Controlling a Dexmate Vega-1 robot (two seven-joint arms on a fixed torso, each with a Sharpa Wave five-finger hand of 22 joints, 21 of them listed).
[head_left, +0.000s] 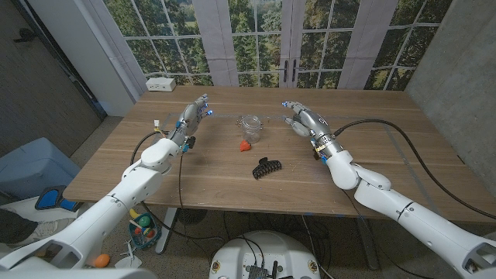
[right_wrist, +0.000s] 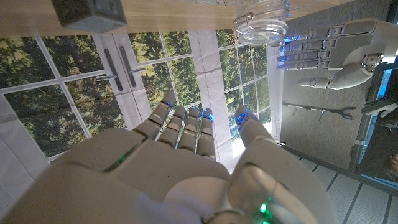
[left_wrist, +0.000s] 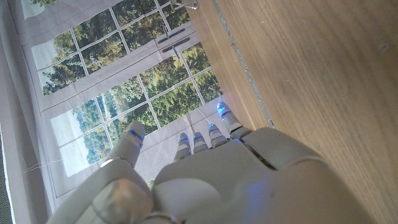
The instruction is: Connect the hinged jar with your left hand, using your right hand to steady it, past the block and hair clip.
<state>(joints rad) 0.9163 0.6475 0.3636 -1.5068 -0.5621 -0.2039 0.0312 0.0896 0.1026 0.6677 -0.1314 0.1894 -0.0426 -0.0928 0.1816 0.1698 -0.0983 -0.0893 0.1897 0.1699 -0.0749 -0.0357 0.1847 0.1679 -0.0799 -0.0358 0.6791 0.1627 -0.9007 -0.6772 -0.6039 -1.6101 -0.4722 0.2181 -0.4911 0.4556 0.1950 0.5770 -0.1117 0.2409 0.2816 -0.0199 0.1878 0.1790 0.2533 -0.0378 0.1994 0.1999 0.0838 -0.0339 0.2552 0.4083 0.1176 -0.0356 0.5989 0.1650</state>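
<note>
The clear glass hinged jar (head_left: 250, 126) stands upright in the middle of the wooden table (head_left: 372, 167); it also shows in the right wrist view (right_wrist: 261, 22). A small orange block (head_left: 245, 144) lies just in front of it, and a black hair clip (head_left: 266, 167) lies nearer me. My left hand (head_left: 194, 115) hovers left of the jar with its fingers stretched out and apart, holding nothing (left_wrist: 205, 180). My right hand (head_left: 302, 118) is right of the jar, also spread and holding nothing (right_wrist: 186, 168). Both hands stay a short way off the jar.
A white power strip (head_left: 160, 83) sits at the table's far left corner. A black cable (head_left: 387, 124) runs over the right side of the table. Windows stand behind the far edge. A blue bin (head_left: 31, 167) is on the floor at the left.
</note>
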